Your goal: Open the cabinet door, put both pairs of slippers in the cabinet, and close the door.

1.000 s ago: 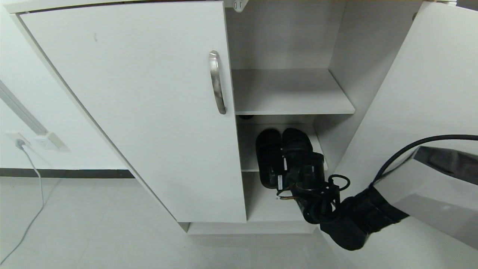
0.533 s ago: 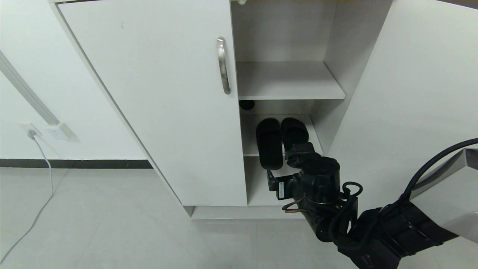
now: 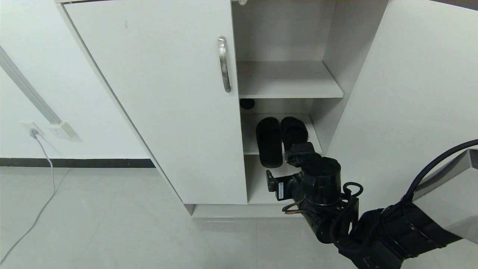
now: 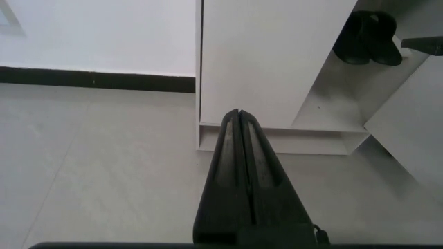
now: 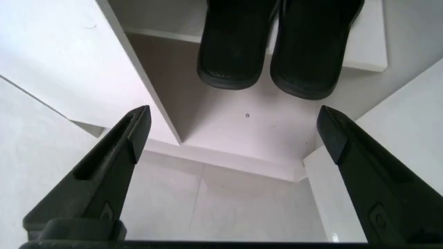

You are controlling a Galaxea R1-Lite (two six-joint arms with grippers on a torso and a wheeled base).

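One cabinet (image 3: 283, 33) with two doors: the left door (image 3: 157, 97) and the right door (image 3: 403, 104). One metal handle (image 3: 223, 64). Two shelves: the upper shelf (image 3: 287, 78) and the lower shelf (image 3: 249, 138). Two black slippers: the left slipper (image 3: 269, 142) and the right slipper (image 3: 294, 131). One wall socket (image 3: 33, 130).

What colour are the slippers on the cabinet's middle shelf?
The slippers are plain black, best seen in the right wrist view.

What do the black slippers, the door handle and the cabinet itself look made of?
Black slip-on slippers: likely rubber or foam, matte, no shine. Curved silver door handle: apparently brushed metal, with soft glints. White cabinet: probably laminated board; smooth, flat, matte panels.
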